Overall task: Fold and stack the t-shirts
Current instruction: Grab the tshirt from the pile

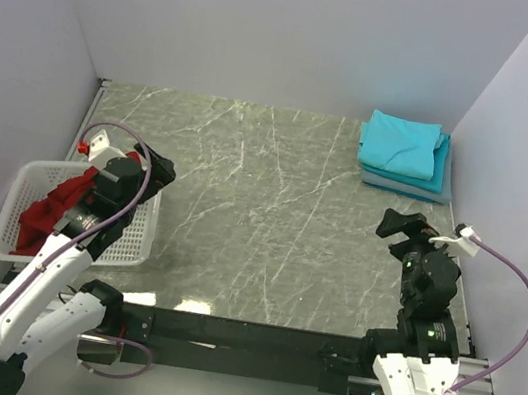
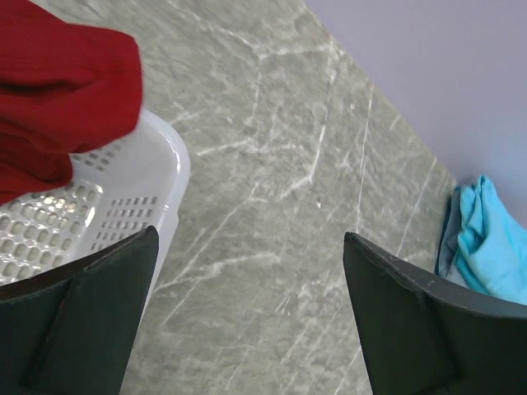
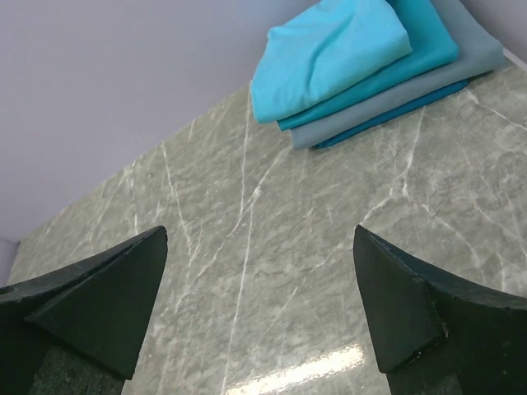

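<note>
The table (image 1: 261,217) takes up most of my view, grey marbled top with bare room across the middle for folding. At its near left sits the white lattice basket (image 1: 142,230). At the far right corner, against the wall, lies the stack (image 1: 403,152) of finished shirts: a turquoise shirt (image 3: 329,49) on top, a grey-blue layer (image 3: 395,93) further down, edges roughly squared.

The red t-shirt (image 1: 44,211) is the one left to do. It lies crumpled inside the basket, heaped toward the basket's left half.

My left gripper (image 2: 249,247) hangs just over the basket's far right rim with its jaws wide apart and nothing between them. Its wrist camera looks past the rim toward the far right, with the red cloth at the upper left edge of that view. My right gripper (image 3: 259,239) is also spread wide and holds nothing. It hovers over the right side of the table, pointed at the stack and well short of it.

I judge the step in hand to be fetching the red shirt out. To do it well I would swing the left jaws back over the heap, come down on a high fold, and pinch cloth only, not lattice. Then lift straight up until the hem clears the rim, so the light basket is not dragged. I would lay it flat mid-table and keep the right arm clear of the stack.
</note>
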You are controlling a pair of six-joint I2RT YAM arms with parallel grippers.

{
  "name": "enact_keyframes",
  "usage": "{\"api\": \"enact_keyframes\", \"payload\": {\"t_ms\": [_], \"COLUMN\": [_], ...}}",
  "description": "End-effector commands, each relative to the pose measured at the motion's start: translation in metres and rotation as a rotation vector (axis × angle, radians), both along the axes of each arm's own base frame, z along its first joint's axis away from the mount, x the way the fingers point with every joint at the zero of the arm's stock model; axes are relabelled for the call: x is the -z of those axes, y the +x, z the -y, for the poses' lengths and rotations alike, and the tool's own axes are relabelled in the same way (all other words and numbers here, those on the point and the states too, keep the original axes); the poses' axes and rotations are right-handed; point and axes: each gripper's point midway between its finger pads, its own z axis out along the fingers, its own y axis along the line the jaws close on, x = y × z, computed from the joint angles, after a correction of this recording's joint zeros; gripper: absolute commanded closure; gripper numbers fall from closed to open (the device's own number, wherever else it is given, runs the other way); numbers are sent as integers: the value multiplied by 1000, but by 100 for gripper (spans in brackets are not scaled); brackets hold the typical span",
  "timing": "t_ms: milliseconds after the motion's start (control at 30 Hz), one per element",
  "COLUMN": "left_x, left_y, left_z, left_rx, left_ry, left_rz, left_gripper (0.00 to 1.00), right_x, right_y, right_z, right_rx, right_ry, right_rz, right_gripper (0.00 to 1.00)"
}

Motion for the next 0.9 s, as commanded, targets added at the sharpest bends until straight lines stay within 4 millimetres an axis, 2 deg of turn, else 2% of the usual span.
{"api": "enact_keyframes", "payload": {"t_ms": [0, 100, 133, 200, 233, 300, 333, 367, 400, 433, 467, 500, 533, 567, 733, 867], "left_x": [-19, -17, -9, -11, 2, 2, 11, 17, 25, 34, 39, 44, 58, 57, 93, 119], "left_y": [-3, -6, -8, -12, -21, -22, -24, -24, -23, -21, -6, -1, -2, 9, -5, -18], "left_z": [-22, -33, -44, -61, -78, -91, -107, -115, -121, -135, -132, -134, -145, -146, -177, -191], "left_rx": [-133, -208, -261, -380, -476, -544, -615, -644, -654, -689, -628, -611, -622, -606, -703, -750], "left_ry": [-6, -4, 40, 43, 76, 94, 111, 111, 97, 84, 71, 68, 81, 61, 31, -8], "left_rz": [28, 2, -38, -61, -124, -154, -184, -205, -232, -258, -239, -237, -273, -244, -375, -418], "left_gripper": [1, 1, 1, 1, 1, 1, 1, 1, 1, 1, 1, 1, 1, 1, 1, 1], "right_x": [-17, -16, -16, -11, -8, -2, 3, 5, 8, 13, 13, 16, 20, 22, 29, 31], "right_y": [1, 1, 2, 4, 6, 9, 12, 14, 16, 19, 20, 20, 22, 22, 25, 27], "right_z": [-3, -6, -9, -18, -21, -24, -25, -26, -26, -28, -30, -33, -35, -35, -34, -34], "right_rx": [-5, -20, -40, -92, -104, -122, -126, -129, -130, -138, -150, -165, -176, -182, -172, -170], "right_ry": [40, 53, 49, 41, 43, 36, 28, 28, 30, 30, 23, 21, 17, 12, 11, 8], "right_rz": [85, 105, 109, 108, 100, 78, 52, 42, 27, 3, -7, -24, -43, -51, -67, -67], "right_gripper": [0, 0, 0, 0, 0, 0, 0, 0, 0, 0, 0, 0, 0, 0, 0, 0]}}
